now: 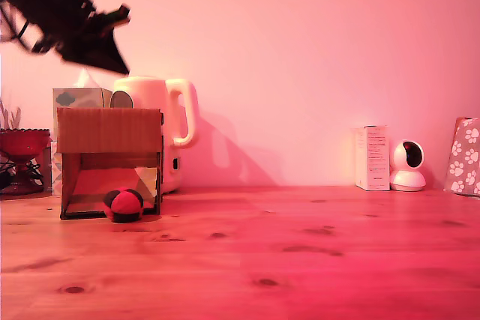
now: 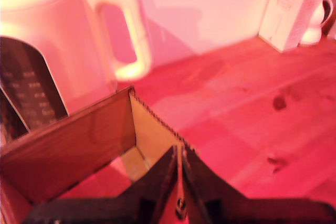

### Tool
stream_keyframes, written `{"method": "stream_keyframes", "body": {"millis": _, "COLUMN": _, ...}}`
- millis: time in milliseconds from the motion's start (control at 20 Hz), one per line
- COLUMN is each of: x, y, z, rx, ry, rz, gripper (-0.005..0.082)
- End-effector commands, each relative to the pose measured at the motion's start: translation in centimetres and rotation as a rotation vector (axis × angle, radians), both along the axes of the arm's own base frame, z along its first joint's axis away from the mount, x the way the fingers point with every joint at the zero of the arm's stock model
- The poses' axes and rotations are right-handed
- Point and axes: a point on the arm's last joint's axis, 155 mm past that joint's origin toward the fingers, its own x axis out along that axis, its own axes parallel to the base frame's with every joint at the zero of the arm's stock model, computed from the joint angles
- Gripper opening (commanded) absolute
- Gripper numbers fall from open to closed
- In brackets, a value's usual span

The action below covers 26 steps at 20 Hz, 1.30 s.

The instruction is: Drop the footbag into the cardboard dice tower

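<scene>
One end effector [image 1: 105, 43] hangs above the cardboard dice tower [image 1: 109, 161], near the top of the exterior view's left side, dark and blurred against the pale wall. In the wrist view its two fingers [image 2: 160, 182] meet along a thin seam with nothing between them, so the end effector [image 2: 178, 182] is closed and empty. Directly beneath it lies the open top of the cardboard dice tower [image 2: 79, 145], with one corrugated wall edge running up toward the fingertips.

The footbag [image 1: 124, 204], red with black panels, sits well below the end effector on the bench [image 1: 300, 252], at the mouth of the tower's large front opening and touching its lower edge.

Behind the tower, below and beyond the end effector, stands a pale kettle [image 1: 161, 121] with a looped handle; it fills the wrist view's upper left [image 2: 63, 40]. A patterned tissue box [image 1: 79, 98] shows just behind the tower's top edge, and a dark red bowl [image 1: 22, 142] stands further toward the exterior view's left. Far from the end effector, toward the exterior view's right, a white carton [image 1: 372, 157], a small white camera [image 1: 408, 165] and a paw-print bag [image 1: 465, 157] stand along the wall.
</scene>
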Motion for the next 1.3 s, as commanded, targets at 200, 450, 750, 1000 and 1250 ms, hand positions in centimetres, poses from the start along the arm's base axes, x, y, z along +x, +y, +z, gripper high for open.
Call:
{"method": "stream_keyframes", "body": {"millis": 200, "x": -4.0, "y": 0.6, "z": -3.1, "rx": -0.061, "ry": 0.014, "rz": 0.026, "gripper": -0.0024}}
{"method": "stream_keyframes", "body": {"millis": 450, "x": -7.5, "y": 1.2, "z": -7.3, "rx": -0.087, "ry": 0.047, "rz": 0.044, "gripper": -0.0024}}
{"method": "stream_keyframes", "body": {"millis": 750, "x": -8.3, "y": 1.8, "z": -9.1, "rx": -0.085, "ry": 0.035, "rz": 0.064, "gripper": -0.0024}}
{"method": "stream_keyframes", "body": {"millis": 1000, "x": -7.1, "y": 1.7, "z": -10.3, "rx": -0.084, "ry": 0.023, "rz": 0.073, "gripper": -0.0024}}
{"method": "stream_keyframes", "body": {"millis": 1250, "x": -5.9, "y": 1.3, "z": -13.2, "rx": -0.080, "ry": 0.043, "rz": 0.070, "gripper": -0.0024}}
